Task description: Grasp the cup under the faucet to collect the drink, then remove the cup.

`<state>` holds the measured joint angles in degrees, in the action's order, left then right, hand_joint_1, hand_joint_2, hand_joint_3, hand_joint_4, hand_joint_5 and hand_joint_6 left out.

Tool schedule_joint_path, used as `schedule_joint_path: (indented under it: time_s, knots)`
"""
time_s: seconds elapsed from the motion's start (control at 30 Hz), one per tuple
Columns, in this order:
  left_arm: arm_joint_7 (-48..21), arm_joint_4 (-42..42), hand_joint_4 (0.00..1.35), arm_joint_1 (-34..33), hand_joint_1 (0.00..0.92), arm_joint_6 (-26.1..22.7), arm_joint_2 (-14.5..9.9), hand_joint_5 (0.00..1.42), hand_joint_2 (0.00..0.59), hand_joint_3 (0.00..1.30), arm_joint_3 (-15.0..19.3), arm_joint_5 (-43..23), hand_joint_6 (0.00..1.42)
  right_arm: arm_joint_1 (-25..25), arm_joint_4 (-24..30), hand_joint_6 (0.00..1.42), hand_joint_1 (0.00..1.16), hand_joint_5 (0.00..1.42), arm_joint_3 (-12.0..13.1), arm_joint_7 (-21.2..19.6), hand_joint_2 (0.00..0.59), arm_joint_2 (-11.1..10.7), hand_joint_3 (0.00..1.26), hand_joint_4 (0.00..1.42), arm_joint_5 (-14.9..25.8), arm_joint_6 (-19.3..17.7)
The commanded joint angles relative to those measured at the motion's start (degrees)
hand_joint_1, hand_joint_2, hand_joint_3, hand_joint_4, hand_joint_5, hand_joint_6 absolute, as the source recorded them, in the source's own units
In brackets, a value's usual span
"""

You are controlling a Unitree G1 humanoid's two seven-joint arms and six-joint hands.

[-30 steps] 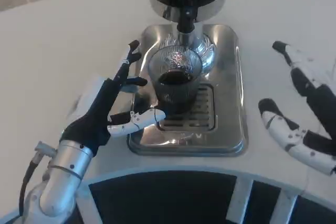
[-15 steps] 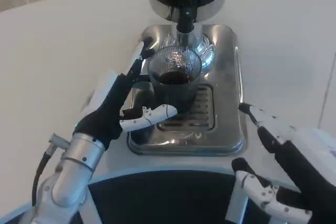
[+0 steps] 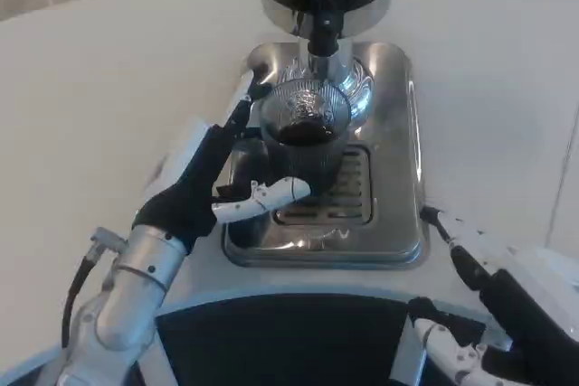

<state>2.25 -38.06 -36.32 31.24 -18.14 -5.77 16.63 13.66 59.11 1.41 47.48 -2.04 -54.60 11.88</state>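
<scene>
One ribbed glass cup [image 3: 306, 137] holds dark drink; left hand [image 3: 210, 183] fingers [image 3: 262, 198] are open around it; right hand [image 3: 507, 314] released.

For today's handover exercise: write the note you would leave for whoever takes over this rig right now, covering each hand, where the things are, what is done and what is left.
Left hand: fingers around the cup, apparently touching; not gripping yet.
Right hand: open, idle at the table's near right, beside the drip tray.
Cup: upright on the tray under the faucet, dark drink inside.
Done: drink collected, it seems.
Left: close the grip, take the cup away.
</scene>
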Motion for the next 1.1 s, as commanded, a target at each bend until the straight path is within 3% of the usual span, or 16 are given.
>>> schedule_joint_path:
  time_s: [0.03,0.33,1.1]
  knots:
    - [-0.2,-1.9,0.02,-1.0,0.493,1.1,0.6,0.34,0.087,0.00,-0.7,0.5,0.37,1.4,0.9,0.00,0.28,0.00,-0.1,0.6,0.536,1.1,0.00,0.00,-0.5,-1.0]
    - [0.1,-6.1,0.02,-4.1,0.493,1.4,1.3,0.35,0.088,0.00,-1.4,1.0,0.38,2.2,0.9,0.00,0.28,0.00,-0.5,0.6,0.541,1.8,0.00,0.00,-0.8,-1.2]
    - [2.6,-12.3,0.06,-9.3,0.474,1.3,2.8,0.41,0.090,0.00,-3.5,3.2,0.46,1.4,0.9,0.00,0.30,0.00,-1.5,-0.1,0.527,0.7,0.00,0.00,-1.7,1.6]
